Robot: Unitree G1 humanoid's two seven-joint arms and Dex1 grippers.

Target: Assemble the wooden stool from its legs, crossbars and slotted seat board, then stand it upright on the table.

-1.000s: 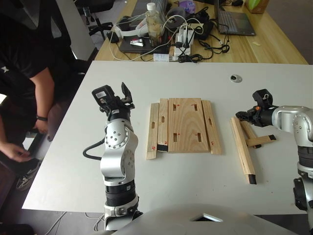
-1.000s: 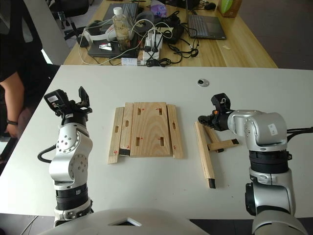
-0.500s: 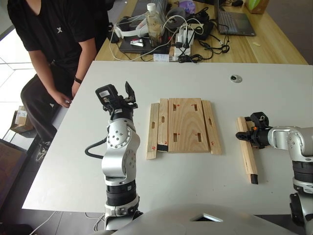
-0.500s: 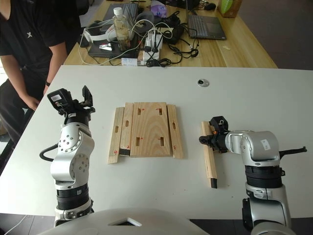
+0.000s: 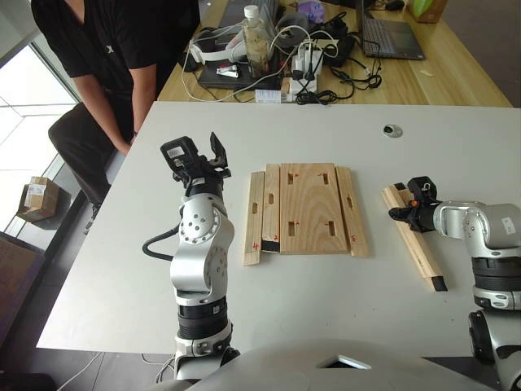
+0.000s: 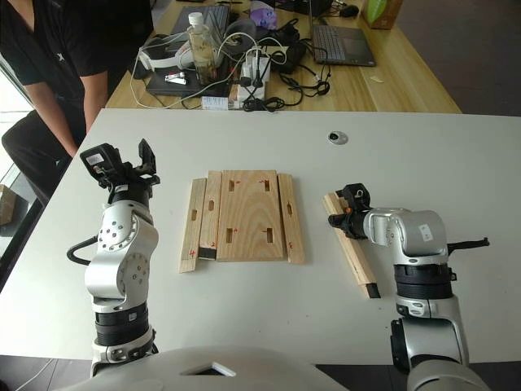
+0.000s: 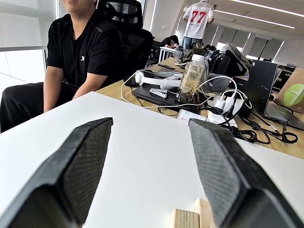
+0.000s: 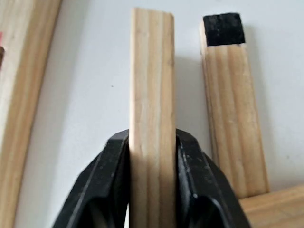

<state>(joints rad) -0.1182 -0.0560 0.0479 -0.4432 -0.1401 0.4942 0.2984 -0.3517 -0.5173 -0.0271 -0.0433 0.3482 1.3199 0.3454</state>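
Note:
The slotted seat board (image 5: 309,208) lies flat mid-table, with slotted wooden bars against its left (image 5: 255,216) and right (image 5: 352,210) edges. To its right a long leg (image 5: 417,248) with a black tip lies slanted on the table. My right gripper (image 5: 404,213) is shut on that leg near its far end. In the right wrist view another black-tipped bar (image 8: 232,118) runs beside the held leg, joined to a crossbar (image 8: 266,209). My left gripper (image 5: 203,159) is raised left of the board, open, nothing between its fingers (image 7: 85,171).
The white table (image 5: 326,309) has bare room in front of and to the left of the parts. A cable grommet (image 5: 393,129) sits at the back right. Behind the table stands a wooden desk with a bottle (image 5: 255,37), cables and a laptop.
My right gripper has come down and shut on the long leg, which now lies more slanted. The left gripper has hardly moved.

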